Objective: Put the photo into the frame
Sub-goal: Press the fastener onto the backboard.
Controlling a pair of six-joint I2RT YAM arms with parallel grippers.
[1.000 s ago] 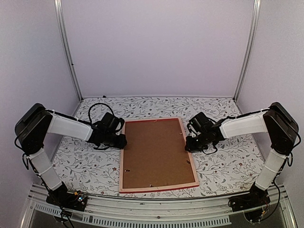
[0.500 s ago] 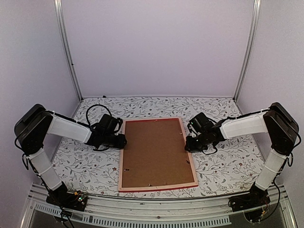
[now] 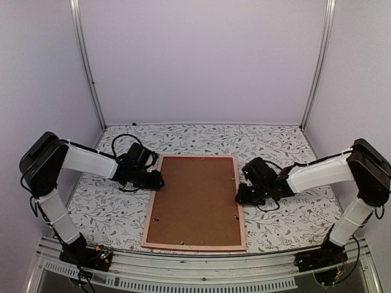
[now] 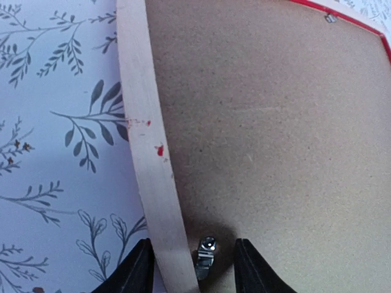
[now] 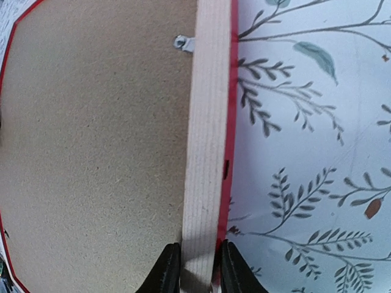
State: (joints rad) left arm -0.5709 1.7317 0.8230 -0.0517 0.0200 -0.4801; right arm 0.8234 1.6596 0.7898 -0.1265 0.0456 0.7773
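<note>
The frame (image 3: 195,246) lies face down on the table, pale wood rails up, with a brown backing board (image 3: 195,198) filling it. The photo is hidden. My left gripper (image 3: 157,179) is at the left rail near the far corner. In the left wrist view it (image 4: 192,271) stands open astride that rail (image 4: 149,152) and a metal clip (image 4: 206,256), its fingers clear of both. My right gripper (image 3: 239,196) is at the right rail. In the right wrist view it (image 5: 195,271) is shut on that rail (image 5: 204,122), whose red front edge shows on the right.
The floral tablecloth (image 3: 287,213) covers the table around the frame. The frame's near rail lies close to the metal rail along the table's front edge (image 3: 201,268). Small metal clips (image 5: 182,43) sit along the backing board's edges. Walls and upright posts (image 3: 85,61) close in both sides.
The frame has swung, its near end moving left and toward the front edge. The right gripper moved nearer with the rail. The left jaws have widened off the left rail.
</note>
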